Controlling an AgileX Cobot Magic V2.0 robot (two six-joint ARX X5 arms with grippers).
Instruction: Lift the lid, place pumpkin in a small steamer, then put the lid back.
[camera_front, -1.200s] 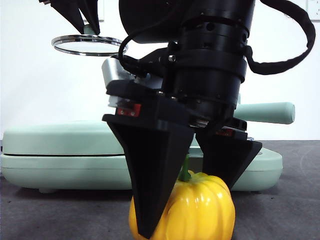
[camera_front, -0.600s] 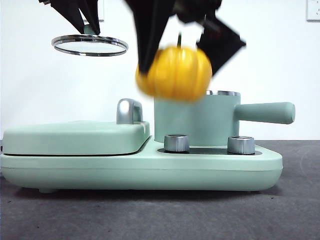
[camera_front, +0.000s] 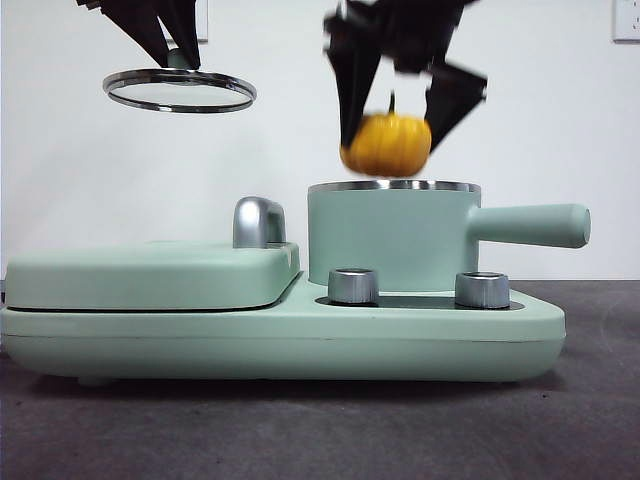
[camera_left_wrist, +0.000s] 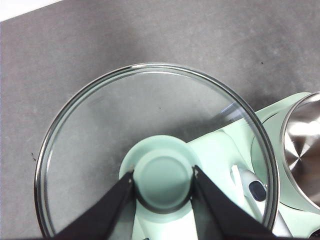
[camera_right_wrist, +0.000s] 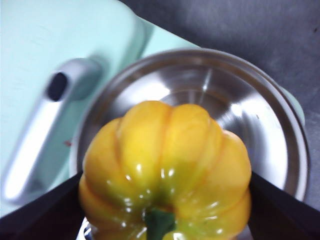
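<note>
My right gripper (camera_front: 390, 140) is shut on the yellow-orange pumpkin (camera_front: 387, 143), holding it just above the open rim of the small steamer (camera_front: 392, 235). In the right wrist view the pumpkin (camera_right_wrist: 167, 172) hangs over the steamer's shiny steel bowl (camera_right_wrist: 260, 125). High at the left, my left gripper (camera_front: 165, 45) is shut on the mint-green knob of the glass lid (camera_front: 180, 90). The left wrist view shows the jaws clamped on the knob (camera_left_wrist: 163, 180) with the lid's steel rim (camera_left_wrist: 75, 107) around it.
The steamer stands on a mint-green base (camera_front: 280, 340) with two steel dials (camera_front: 353, 286). A flat griddle cover (camera_front: 150, 275) with a steel handle (camera_front: 258, 222) fills the left half. The steamer's long side handle (camera_front: 530, 225) points right. Dark table runs in front.
The right gripper lifted the pumpkin off the table, carried it up and back, and now holds it over the steamer's mouth. The left gripper and lid have stayed still.
</note>
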